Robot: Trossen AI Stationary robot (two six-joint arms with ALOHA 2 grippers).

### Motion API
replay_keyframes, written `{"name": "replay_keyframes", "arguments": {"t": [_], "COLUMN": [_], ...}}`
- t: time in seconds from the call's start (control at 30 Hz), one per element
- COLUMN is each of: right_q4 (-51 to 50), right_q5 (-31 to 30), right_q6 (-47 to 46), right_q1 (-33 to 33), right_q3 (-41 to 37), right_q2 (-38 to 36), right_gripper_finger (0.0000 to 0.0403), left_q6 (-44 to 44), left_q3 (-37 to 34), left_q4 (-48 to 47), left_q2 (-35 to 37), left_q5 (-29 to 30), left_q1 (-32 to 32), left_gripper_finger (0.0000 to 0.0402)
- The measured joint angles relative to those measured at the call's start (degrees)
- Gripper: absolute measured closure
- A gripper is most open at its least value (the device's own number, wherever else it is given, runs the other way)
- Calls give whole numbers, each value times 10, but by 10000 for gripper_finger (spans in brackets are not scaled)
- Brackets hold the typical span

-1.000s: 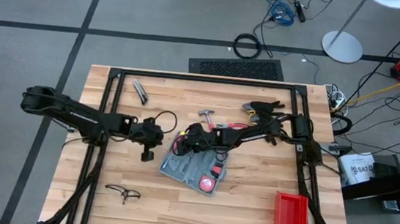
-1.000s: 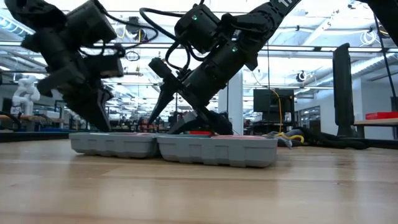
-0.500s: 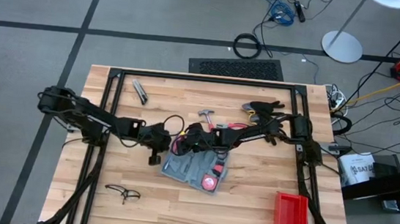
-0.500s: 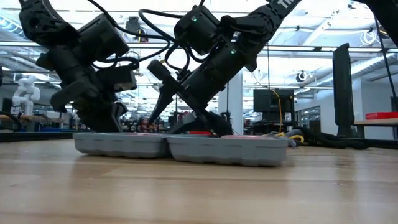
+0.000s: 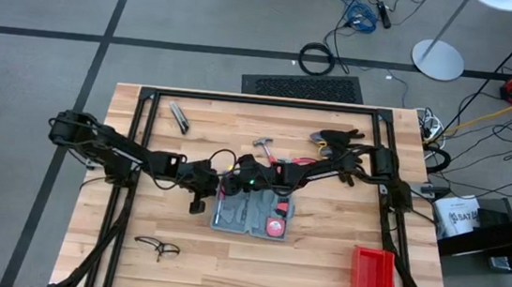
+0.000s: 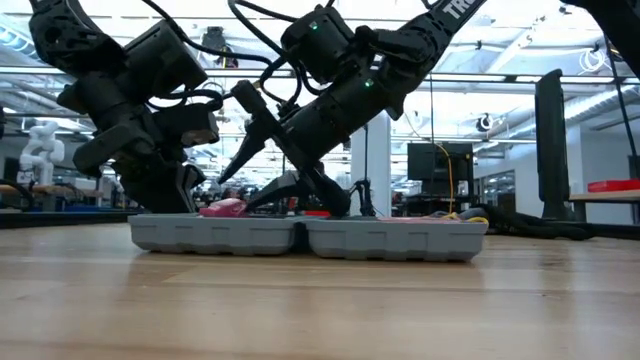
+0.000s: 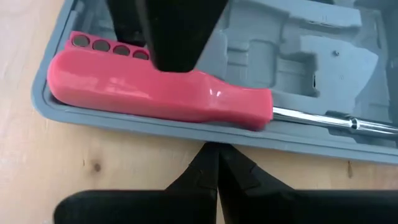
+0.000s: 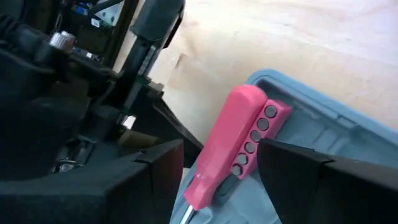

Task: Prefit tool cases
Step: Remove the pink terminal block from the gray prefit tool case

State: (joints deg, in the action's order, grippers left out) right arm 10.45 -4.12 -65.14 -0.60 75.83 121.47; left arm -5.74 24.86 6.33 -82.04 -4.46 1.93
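Left wrist view: tool case [image 7: 298, 56] lies open, red-handled screwdriver [image 7: 161, 93] in its tray just past the closed, empty left jaws; right jaws about half open above it

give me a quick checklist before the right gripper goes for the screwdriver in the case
1. Case open and flat on the table: ok.
2. Screwdriver lying in the case along its edge by the row of bits: ok; fully seated in its recess: cannot tell.
3. Right gripper open, fingers either side of the red handle: ok.
4. Left gripper shut, on the table just outside the case edge, holding nothing: ok.
5. Room between the two arms: not ok, they crowd the same end of the case.
6. Right fingers touching the handle: cannot tell.
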Motion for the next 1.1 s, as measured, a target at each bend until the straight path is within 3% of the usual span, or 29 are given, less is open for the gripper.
{"name": "replay_keyframes", "arguments": {"t": [0.9, 1.1], "right_q4": [-85, -80], "right_q5": [-22, -22], "right_q6": [22, 32], "right_q1": [21, 26], "right_q3": [1, 3], "right_q2": [-6, 5], "right_gripper_finger": [216, 245], "left_q6": [6, 16], "left_q3": [0, 0], "left_q4": [3, 23], "left_q2": [0, 0], "left_q5": [10, 4], "left_q1": [0, 0], "left_gripper_finger": [401, 401]}}
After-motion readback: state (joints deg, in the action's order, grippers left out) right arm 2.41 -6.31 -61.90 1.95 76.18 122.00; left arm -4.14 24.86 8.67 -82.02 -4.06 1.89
